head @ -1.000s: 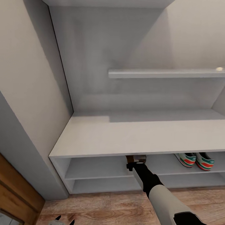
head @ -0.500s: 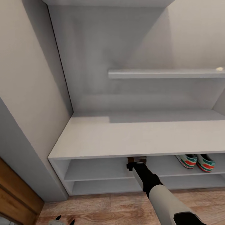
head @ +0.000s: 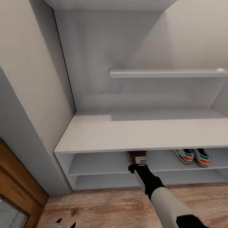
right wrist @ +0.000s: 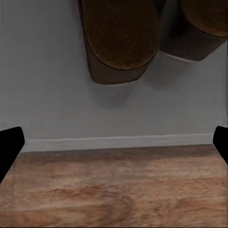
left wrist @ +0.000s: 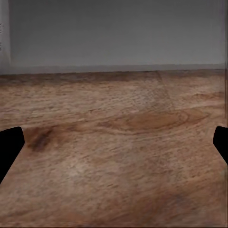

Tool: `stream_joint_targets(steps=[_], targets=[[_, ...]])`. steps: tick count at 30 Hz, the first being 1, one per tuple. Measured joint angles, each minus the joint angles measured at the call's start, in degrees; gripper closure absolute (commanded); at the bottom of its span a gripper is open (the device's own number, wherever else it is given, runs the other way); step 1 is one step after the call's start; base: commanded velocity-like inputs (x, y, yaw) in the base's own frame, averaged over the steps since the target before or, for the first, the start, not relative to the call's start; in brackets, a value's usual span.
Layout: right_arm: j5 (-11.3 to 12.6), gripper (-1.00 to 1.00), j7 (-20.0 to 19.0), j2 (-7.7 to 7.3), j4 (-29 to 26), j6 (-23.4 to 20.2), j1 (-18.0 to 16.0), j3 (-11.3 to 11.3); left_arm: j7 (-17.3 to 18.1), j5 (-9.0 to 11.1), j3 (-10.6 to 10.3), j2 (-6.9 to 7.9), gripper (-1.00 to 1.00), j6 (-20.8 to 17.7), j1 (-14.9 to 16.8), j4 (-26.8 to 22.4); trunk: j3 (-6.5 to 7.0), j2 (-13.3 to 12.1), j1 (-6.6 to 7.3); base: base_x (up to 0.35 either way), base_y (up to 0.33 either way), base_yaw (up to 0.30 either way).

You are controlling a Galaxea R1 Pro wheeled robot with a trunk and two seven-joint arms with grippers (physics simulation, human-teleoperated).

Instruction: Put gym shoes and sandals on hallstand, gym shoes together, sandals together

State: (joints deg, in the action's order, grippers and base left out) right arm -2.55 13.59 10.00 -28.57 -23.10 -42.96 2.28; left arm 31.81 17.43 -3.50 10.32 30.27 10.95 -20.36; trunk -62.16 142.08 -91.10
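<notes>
- Head view, far left: brown wooden door panel (head: pixel 15 190) beside a grey wall edge; corridor floor (head: pixel 104 205) of wood-grain planks runs along the near side.
- Left gripper (head: pixel 65 224) at the near left edge of the head view, two dark fingertips just showing, spread apart.
- Left wrist view: left gripper's fingertips (left wrist: pixel 9 147) sit at opposite edges of the picture, wide apart, nothing between them; only bare floor planks and a grey baseboard wall (left wrist: pixel 114 33) beyond. Released, empty.
- Hallstand (head: pixel 142 133), centre: light-grey bench top, two open lower shelves, two upper shelves (head: pixel 167 73) on the far wall.
- Right gripper (head: pixel 138 165) at the mouth of the upper of the two lower shelves, just in front of the two sandals (head: pixel 137 155), which the head view shows only as a brown sliver under the bench top.
- Right wrist view: both sandals (right wrist: pixel 123 40) lie side by side on the grey shelf, soles down; the fingertips (right wrist: pixel 10 147) stand wide apart at the picture's edges, touching nothing. Released.
- Two gym shoes (head: pixel 191 156), right: side by side on the same shelf, heels toward the robot, well apart from the sandals.
</notes>
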Motion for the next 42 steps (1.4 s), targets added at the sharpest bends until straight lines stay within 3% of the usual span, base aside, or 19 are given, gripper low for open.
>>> stream_joint_targets(steps=[13,42], targets=[[-0.01,-1.0,-0.06,0.0,0.06,-0.01,0.0,-0.01,0.0,0.0,0.0,-0.03,-1.0,0.0,0.0,0.01,0.0,0.0,0.0,-0.326,-0.045,0.0],[-0.08,-1.0,-0.13,0.0,0.09,0.13,0.0,0.09,-0.06,0.07,0.0,-0.02,-1.0,-0.05,0.0,0.08,0.0,0.0,0.01,-0.283,-0.195,0.0]])
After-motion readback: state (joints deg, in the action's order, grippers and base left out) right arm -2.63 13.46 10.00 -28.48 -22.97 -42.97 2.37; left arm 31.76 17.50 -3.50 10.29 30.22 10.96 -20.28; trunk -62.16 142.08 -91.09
